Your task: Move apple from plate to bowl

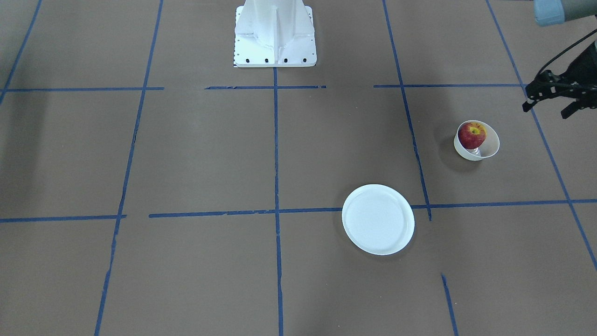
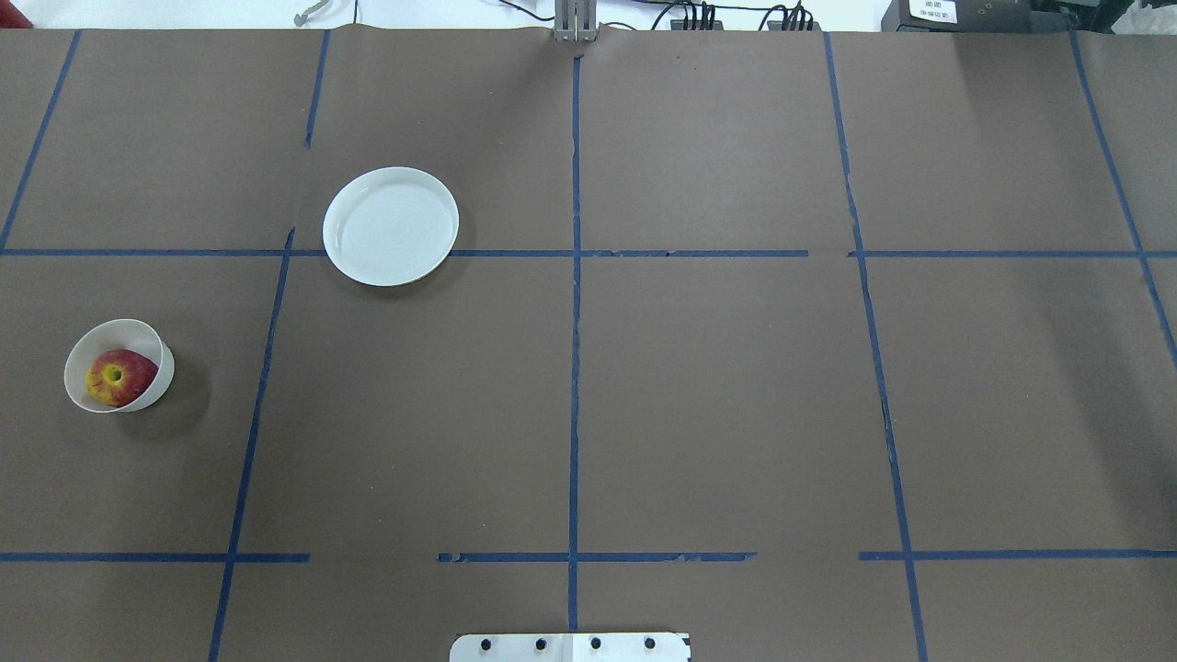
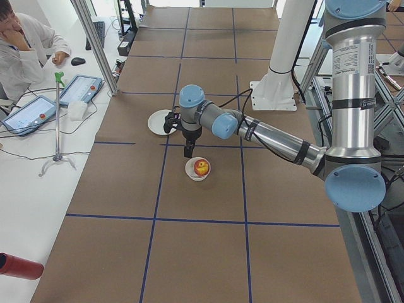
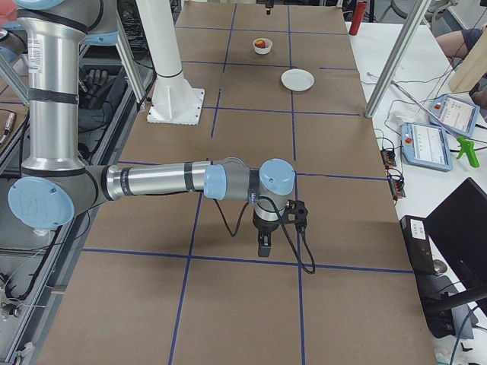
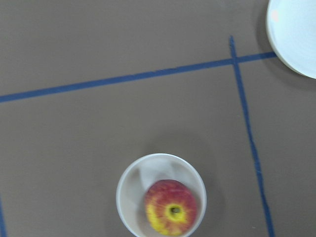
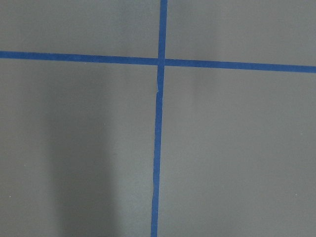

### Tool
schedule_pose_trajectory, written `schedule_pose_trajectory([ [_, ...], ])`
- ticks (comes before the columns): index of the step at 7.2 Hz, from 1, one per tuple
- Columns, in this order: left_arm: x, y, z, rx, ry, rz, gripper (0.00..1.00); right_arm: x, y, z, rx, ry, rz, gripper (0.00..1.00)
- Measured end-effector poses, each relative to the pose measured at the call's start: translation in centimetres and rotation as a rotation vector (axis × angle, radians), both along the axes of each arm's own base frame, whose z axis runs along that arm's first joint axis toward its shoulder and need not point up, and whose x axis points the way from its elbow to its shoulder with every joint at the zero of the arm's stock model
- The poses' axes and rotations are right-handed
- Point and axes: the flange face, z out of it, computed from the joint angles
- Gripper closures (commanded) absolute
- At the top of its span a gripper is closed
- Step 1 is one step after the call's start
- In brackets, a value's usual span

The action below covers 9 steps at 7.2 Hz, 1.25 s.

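- The left gripper (image 1: pixel 545 111) hangs above the table with its two fingers spread apart and nothing between them. In the front-facing view it sits at about 2 o'clock from the bowl, clear of it.
- The right gripper (image 4: pixel 262 245) points down over the brown table (image 2: pixel 699 395), well apart from the task's things. Its wrist view shows only a crossing of blue tape lines (image 6: pixel 159 61). Whether its fingers are apart or together cannot be told.
- The bowl (image 2: pixel 119 333) stands on the table on the robot's left side, with the apple (image 2: pixel 119 377) inside it, stem dimple up. In the left wrist view the apple lies toward the 5 o'clock side of the bowl.
- The plate (image 2: pixel 391 225) lies farther out, at about 2 o'clock from the bowl in the overhead view. It is apart from the bowl and rests across a tape line.
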Motion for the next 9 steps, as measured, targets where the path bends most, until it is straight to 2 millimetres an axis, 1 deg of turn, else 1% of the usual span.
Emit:
schedule_pose_trajectory([
  [1,-2.7,-1.1,2.9,0.016,-0.024,0.007,0.00,0.0,0.0,0.0,0.001,0.000,-0.001,0.00],
  [2,-6.0,-1.8,5.9,0.026,-0.044,0.005,0.01,0.0,0.0,0.0,0.001,0.000,-0.001,0.00],
  [3,-9.2,-2.0,8.7,0.028,-0.059,-0.005,0.00,0.0,0.0,0.0,0.000,0.000,0.000,0.00],
  [4,-12.0,-1.6,11.1,0.012,-0.067,-0.025,0.00,0.0,0.0,0.0,-0.001,0.000,0.000,0.00],
  [5,-14.2,-1.2,12.9,-0.033,-0.068,-0.052,0.00,0.0,0.0,0.1,-0.001,0.000,0.000,0.00],
  [6,-15.3,-1.1,13.7,-0.095,-0.067,-0.067,0.00,0.0,0.0,0.1,-0.001,0.000,0.000,0.00],
  [7,-15.9,-1.5,13.6,-0.152,-0.066,-0.075,0.00,0.0,0.0,0.1,-0.001,0.000,0.000,0.00],
  [9,-16.4,-1.6,13.7,-0.203,-0.065,-0.082,0.00,0.0,0.0,0.0,0.000,0.000,0.000,0.00],
])
